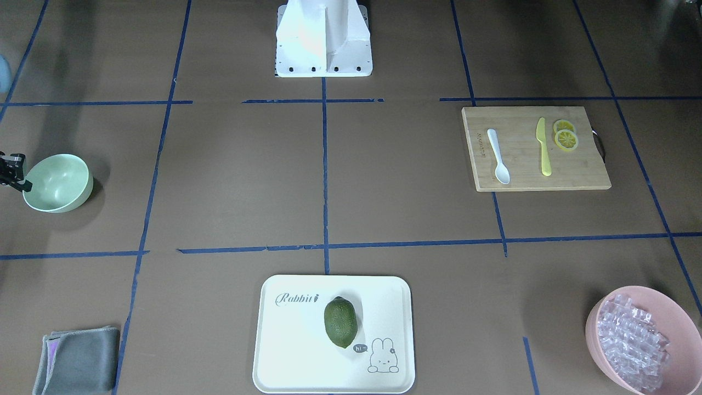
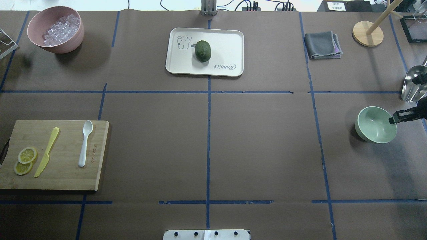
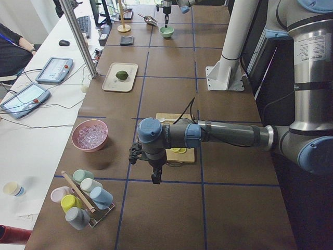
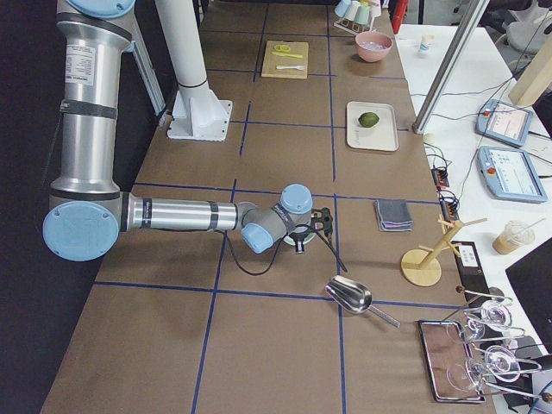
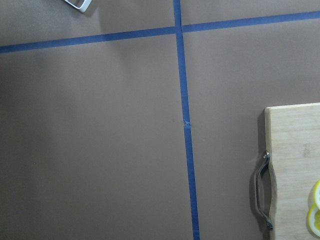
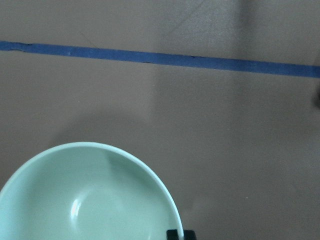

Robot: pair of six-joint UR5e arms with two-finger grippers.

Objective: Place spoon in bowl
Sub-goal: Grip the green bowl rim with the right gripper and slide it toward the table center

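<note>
Starting at the right gripper (image 2: pixel 393 120): down at the rim of the mint-green bowl (image 2: pixel 373 128), on the side away from the table's middle. One black fingertip (image 6: pixel 174 235) just outside the rim in the wrist view, the two fingers pinching the rim. Just past that gripper, farther from the robot: a shiny metal scoop (image 2: pixel 412 83), then a round wooden stand (image 2: pixel 367 33) and a folded grey cloth (image 2: pixel 322 45).

Left gripper (image 3: pixel 155 177) only showing in the side camera, hovering over the table just off the handle end of the bamboo cutting board (image 2: pixel 66 173). Spread wide open.

White plastic spoon (image 2: pixel 85 143) flat on that board, toward the end away from the left gripper, scoop pointing away from the robot. Well apart from the bowl and the right gripper.

Between spoon and left gripper: yellow-green plastic knife (image 2: pixel 46 151) and two lemon slices (image 2: pixel 26 155). Farther out, a pink bowl of clear cubes (image 2: pixel 56 46). Roughly between both grippers, on the far side: white Rabbit tray (image 2: pixel 227 43) with a dark green bumpy fruit (image 2: pixel 202 51).
</note>
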